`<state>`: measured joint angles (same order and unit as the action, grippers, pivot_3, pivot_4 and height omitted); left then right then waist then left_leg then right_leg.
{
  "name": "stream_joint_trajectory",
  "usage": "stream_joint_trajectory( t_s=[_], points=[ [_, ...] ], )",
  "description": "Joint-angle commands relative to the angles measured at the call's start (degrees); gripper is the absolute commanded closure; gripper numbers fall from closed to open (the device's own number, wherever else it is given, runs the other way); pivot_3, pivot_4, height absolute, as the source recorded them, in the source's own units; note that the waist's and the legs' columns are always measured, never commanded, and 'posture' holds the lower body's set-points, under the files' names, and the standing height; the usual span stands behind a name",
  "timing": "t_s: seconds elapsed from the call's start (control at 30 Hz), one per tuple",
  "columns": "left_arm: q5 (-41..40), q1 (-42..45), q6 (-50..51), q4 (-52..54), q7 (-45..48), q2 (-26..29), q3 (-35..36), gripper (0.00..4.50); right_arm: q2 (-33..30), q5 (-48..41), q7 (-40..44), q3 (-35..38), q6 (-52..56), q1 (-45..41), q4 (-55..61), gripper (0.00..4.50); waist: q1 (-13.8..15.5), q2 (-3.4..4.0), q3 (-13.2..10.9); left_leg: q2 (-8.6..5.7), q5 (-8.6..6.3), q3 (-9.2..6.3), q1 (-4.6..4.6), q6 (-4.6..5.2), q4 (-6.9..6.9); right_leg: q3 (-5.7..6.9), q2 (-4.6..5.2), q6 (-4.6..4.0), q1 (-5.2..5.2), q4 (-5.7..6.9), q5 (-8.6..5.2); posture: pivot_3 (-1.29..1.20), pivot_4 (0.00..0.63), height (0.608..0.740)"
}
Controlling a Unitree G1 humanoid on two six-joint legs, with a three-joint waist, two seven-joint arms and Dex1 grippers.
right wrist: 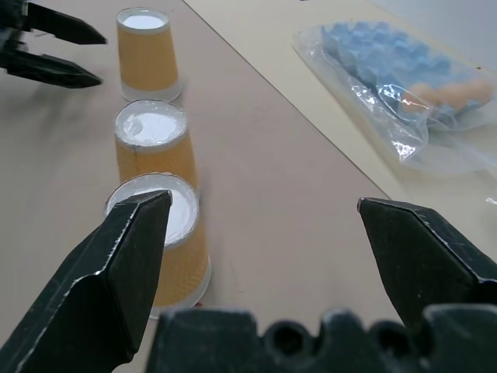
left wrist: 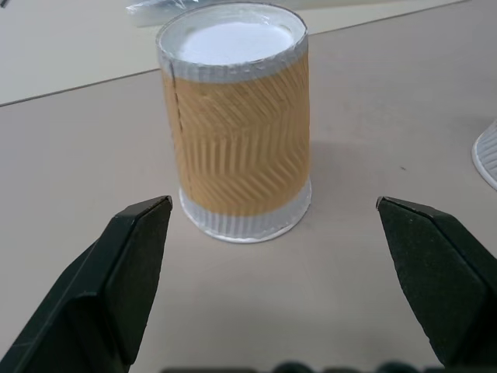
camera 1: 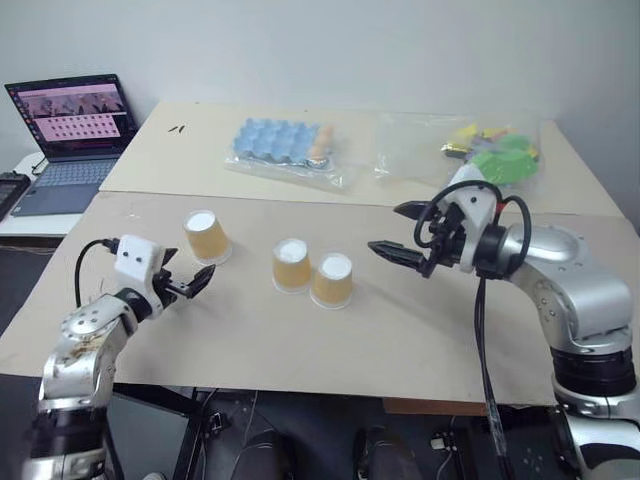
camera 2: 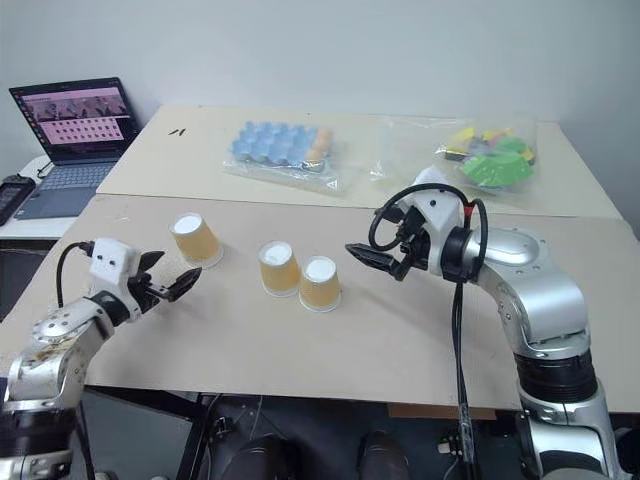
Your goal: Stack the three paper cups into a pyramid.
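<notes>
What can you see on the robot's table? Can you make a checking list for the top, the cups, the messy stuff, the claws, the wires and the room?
Surface: tan board table, with a paler table behind it.
Job's things: three paper cups, all upside down, none stacked. Left cup stands apart; middle cup and right cup stand close together.
Clutter: blue tray in clear plastic; bag of bright coloured pieces.
Grippers: left gripper open, aimed at the left cup, not touching. Right gripper open, beside the right cup, holding nothing.
Cables: black cable hangs from the right arm.
Surroundings: open laptop at the left, white wall behind.
</notes>
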<state>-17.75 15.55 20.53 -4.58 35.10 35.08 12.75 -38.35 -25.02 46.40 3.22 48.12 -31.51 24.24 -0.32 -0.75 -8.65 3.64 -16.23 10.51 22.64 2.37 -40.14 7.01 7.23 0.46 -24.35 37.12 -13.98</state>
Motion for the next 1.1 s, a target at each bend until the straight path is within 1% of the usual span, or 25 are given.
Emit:
stream_joint_trajectory(
  t_s=[0.03, 0.2, 0.33, 0.67, 0.7, 0.77, 0.87, 0.97, 1.1],
  points=[
    [1.96, 6.07, -5.02, -6.54, 1.95, 0.76, -1.09, 0.0, -1.43, -4.99, 2.15, 1.26, 1.35, 1.28, 5.83, 0.03, 0.05, -0.02, -0.01, 0.01, 0.0, -0.01, 0.05, 0.0, 0.0, 0.06, -0.04, 0.0, 0.0, -0.02, 0.0, 0.0, 0.15, 0.733],
    [3.79, 12.91, -8.87, -14.43, 4.68, 0.75, -3.43, 0.0, -2.31, -7.95, 3.47, -0.27, 1.58, 2.58, 8.09, 0.03, -0.07, -0.06, -0.02, -0.01, 0.0, -0.01, 0.12, 0.0, -0.05, 0.07, -0.06, 0.01, 0.01, -0.02, 0.0, 0.0, 0.15, 0.733],
    [4.37, 16.8, -10.83, -18.62, 6.31, 0.24, -4.39, 0.0, -2.55, -8.27, 3.11, -1.27, 0.94, 2.95, 8.13, 0.03, -0.27, -0.09, -0.02, 0.0, 0.0, -0.03, 0.11, 0.0, -0.09, 0.06, -0.06, 0.03, 0.01, -0.05, -0.01, 0.0, 0.15, 0.733],
    [4.19, 19.22, -11.81, -21.64, 8.05, -0.3, -4.52, 0.0, -2.92, -7.8, 1.66, -2.2, 0.18, 3.65, 7.91, 0.03, -0.36, -0.12, -0.03, 0.0, 0.0, -0.06, 0.14, 0.01, -0.1, 0.08, -0.06, 0.03, 0.0, -0.01, -0.01, 0.0, 0.15, 0.733],
    [3.98, 19.28, -11.66, -21.64, 8.06, -0.46, -4.36, 0.25, -2.93, -7.78, 1.5, -2.26, 0.16, 3.73, 7.88, 0.0, -0.36, -0.12, -0.03, 0.0, 0.0, -0.06, 0.14, 0.01, -0.11, 0.08, -0.06, 0.03, 0.0, -0.01, -0.01, 0.0, 0.15, 0.733],
    [3.41, 19.43, -10.99, -21.66, 8.12, -0.76, -3.96, 0.62, -2.91, -7.64, 1.16, -2.5, 0.06, 3.74, 7.81, 0.0, -0.36, -0.12, -0.04, 0.0, 0.0, -0.06, 0.14, 0.01, -0.13, 0.08, -0.06, 0.03, 0.0, -0.02, -0.01, 0.0, 0.15, 0.733],
    [3.83, 19.5, -10.73, -21.37, 8.04, -0.63, -4.27, 1.69, -2.76, -7.75, 0.63, -2.55, 0.17, 3.44, 7.65, 0.0, -0.36, -0.12, -0.04, 0.0, 0.0, -0.07, 0.14, 0.01, -0.14, 0.08, -0.06, 0.03, 0.0, -0.01, -0.01, 0.0, 0.15, 0.733],
    [3.32, 20.58, -9.67, -20.52, 7.31, -1.24, -3.99, 1.69, -2.98, -7.62, 0.26, -2.44, 0.11, 3.42, 7.41, 0.0, -0.36, -0.13, -0.04, 0.0, 0.0, -0.08, 0.14, 0.01, -0.13, 0.08, -0.06, 0.03, 0.0, -0.01, -0.01, 0.0, 0.15, 0.733],
    [1.78, 24.53, -8.51, -19.39, 7.28, -3.09, -3.89, 1.69, -2.93, -7.25, -0.17, -2.5, -0.09, 3.1, 6.55, 0.0, -0.01, -0.21, -0.08, -0.01, 0.0, -0.13, 0.21, 0.02, -0.2, 0.13, -0.06, 0.03, 0.0, -0.01, -0.01, 0.0, 0.15, 0.733]
  ],
)
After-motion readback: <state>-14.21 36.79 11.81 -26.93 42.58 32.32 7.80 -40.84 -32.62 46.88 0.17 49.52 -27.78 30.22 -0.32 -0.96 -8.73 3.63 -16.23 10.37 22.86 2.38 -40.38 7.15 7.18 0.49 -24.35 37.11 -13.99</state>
